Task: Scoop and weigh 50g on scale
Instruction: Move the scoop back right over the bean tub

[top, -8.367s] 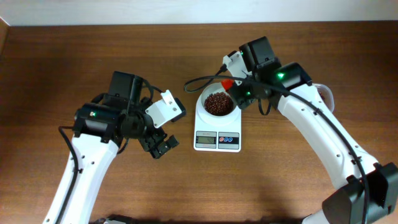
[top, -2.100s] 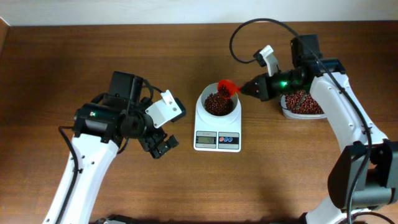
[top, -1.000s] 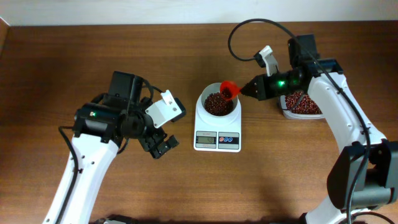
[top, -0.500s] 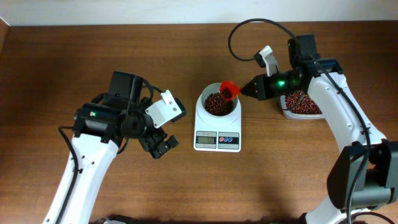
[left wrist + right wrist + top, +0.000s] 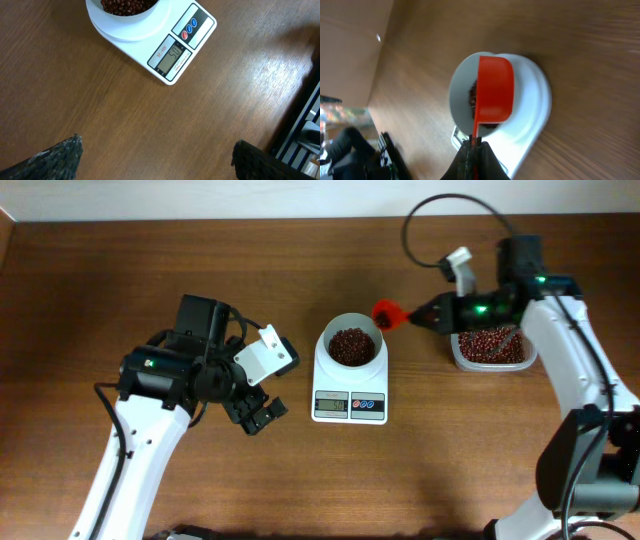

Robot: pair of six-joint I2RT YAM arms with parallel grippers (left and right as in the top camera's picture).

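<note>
Scale [image 5: 349, 394], white, loaded with red-brown beans [image 5: 352, 346], standing on worktop [image 5: 300, 480] between both arms' jaws: right jaws clenched on red scoop [image 5: 386, 312] just beside scale; left jaws released, empty.

Shows the scale [image 5: 350, 395] at the middle of the brown wooden surface [image 5: 300, 260], display and buttons on its near edge, with a white bowl [image 5: 328, 338] on top holding a heap of dark red-brown beans [image 5: 351, 346]. Has the right pincer [image 5: 412, 314] closed on the handle of a red scoop [image 5: 385, 311], held just beside the bowl's right rim, between the bowl and a clear tub [image 5: 492, 367] of more beans. Puts the left pincer [image 5: 258, 416] spread wide over bare wood, near the scale's left side and apart from it.
</note>
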